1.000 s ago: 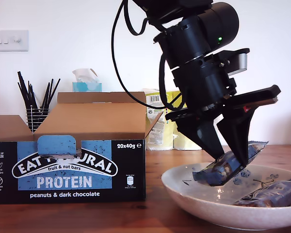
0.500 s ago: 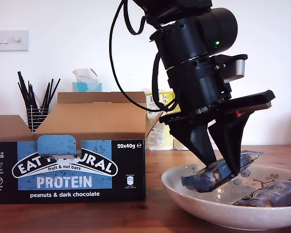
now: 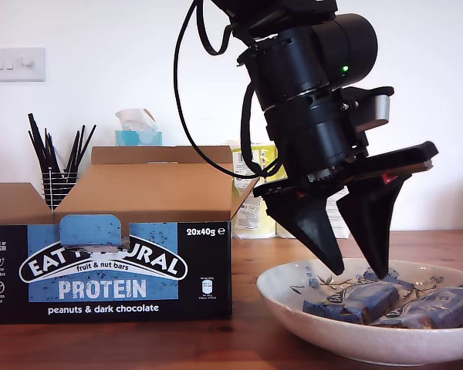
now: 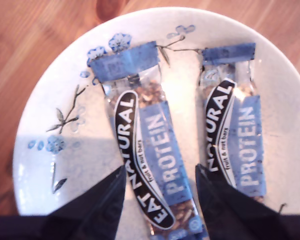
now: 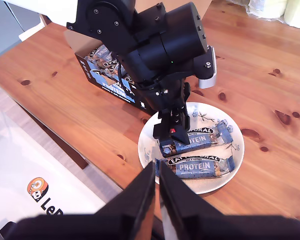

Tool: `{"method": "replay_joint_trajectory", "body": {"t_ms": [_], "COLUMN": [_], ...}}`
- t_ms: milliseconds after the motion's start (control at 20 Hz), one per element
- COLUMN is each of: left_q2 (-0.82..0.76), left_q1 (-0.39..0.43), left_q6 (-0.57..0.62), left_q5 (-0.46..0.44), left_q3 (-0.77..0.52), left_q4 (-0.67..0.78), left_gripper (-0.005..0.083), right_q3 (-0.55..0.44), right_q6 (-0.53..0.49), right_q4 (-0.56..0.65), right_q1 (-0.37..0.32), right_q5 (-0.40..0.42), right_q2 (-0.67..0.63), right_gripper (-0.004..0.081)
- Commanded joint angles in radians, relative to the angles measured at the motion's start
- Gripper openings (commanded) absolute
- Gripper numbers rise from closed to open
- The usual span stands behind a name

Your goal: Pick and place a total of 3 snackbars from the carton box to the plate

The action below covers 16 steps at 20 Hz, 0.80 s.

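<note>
The plate (image 3: 293, 308) stands at the exterior view's right with two snackbars lying flat in it, one (image 3: 355, 299) under my first gripper (image 3: 359, 271) and one (image 3: 428, 307) beside it. That gripper hangs just above the plate, open, holding nothing. In the first wrist view its fingers straddle one snackbar (image 4: 150, 150), with the other snackbar (image 4: 237, 140) alongside on the plate (image 4: 55, 100). The carton box (image 3: 108, 270) stands open at the exterior view's left, and more bars (image 5: 102, 55) show inside it. My second gripper (image 5: 156, 172) is shut and empty, high above the plate (image 5: 235, 130).
Behind the carton stand a wire holder of black straws (image 3: 58, 166), a tissue box (image 3: 139, 131) and yellow-and-white packs (image 3: 255, 193). The wooden table's edge (image 5: 65, 140) runs near the plate, with a white printed bag (image 5: 40, 190) below it.
My first gripper lowered the held snackbar into the plate and opened. The bar now lies flat beside the other one.
</note>
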Motion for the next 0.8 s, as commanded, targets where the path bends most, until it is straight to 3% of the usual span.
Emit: {"method": "replay_joint_trajectory", "body": {"t_ms": [0, 150, 200, 400, 750], "left_q2": [0.01, -0.029, -0.05, -0.158, -0.275], "left_q1": [-0.003, 0.001, 0.0, 0.0, 0.096], "left_q6": [0.003, 0.005, 0.005, 0.024, 0.068], "left_q5": [0.039, 0.117, 0.132, 0.129, 0.097], "left_q3": [0.011, 0.068, 0.081, 0.087, 0.066], "left_q4": [0.0, 0.01, 0.03, 0.136, 0.103], "left_gripper": [0.0256, 0.0, -0.0024, -0.0024, -0.0024], "right_q3": [-0.007, -0.007, -0.007, -0.007, -0.007], "right_q6": [0.0, -0.001, -0.002, -0.001, -0.002], "right_q4": [0.011, 0.017, 0.017, 0.069, 0.166], "right_q1": [0.003, 0.003, 0.003, 0.003, 0.003], "right_q5": [0.006, 0.053, 0.06, 0.08, 0.136], "right_q2": [-0.008, -0.008, -0.008, -0.008, -0.008], "right_gripper": [-0.0013, -0.0013, -0.0013, -0.0013, -0.0013]}}
